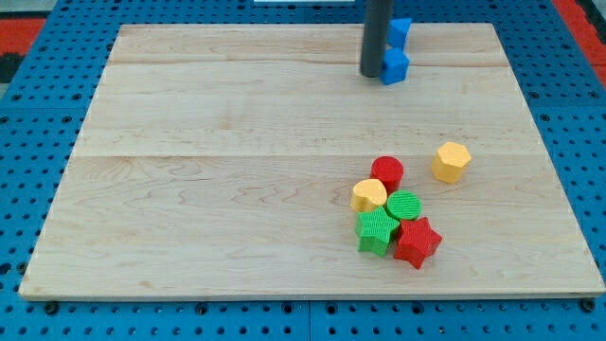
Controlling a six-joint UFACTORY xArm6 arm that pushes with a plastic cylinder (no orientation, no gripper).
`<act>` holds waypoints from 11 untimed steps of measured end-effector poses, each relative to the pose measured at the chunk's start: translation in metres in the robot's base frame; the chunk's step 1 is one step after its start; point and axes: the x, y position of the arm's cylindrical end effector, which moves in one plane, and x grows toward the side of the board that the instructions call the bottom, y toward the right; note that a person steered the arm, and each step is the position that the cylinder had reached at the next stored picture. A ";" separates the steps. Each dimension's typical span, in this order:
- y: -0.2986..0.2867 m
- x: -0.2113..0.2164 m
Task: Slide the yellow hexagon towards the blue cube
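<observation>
The yellow hexagon (452,161) is sitting toward the tabletop's (218,189) right edge, apart from the red cylinder (386,172) cluster. It is looking light, rigid and easy to slide; pushing its lower face seems best. My tip (370,74) is resting beside the blue cube (395,65) near the top edge. No fingers exist.

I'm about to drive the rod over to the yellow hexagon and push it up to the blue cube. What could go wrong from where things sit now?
1. My tip rests beside the blue cube, at the view's top; leaving carelessly could nudge the target.
2. The yellow hexagon must be pushed from its lower right. The red cylinder and the cluster below it sit close by, so a wide approach may scatter them.
3. A second blue block lies behind the cube; overshooting could shove both.
</observation>
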 end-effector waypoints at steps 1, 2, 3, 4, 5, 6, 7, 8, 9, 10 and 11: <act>0.010 0.006; 0.020 0.042; 0.095 0.063; 0.125 0.120; 0.115 0.192; 0.074 0.212; 0.050 0.164; 0.044 0.134; 0.044 0.108; 0.044 0.087; 0.069 0.111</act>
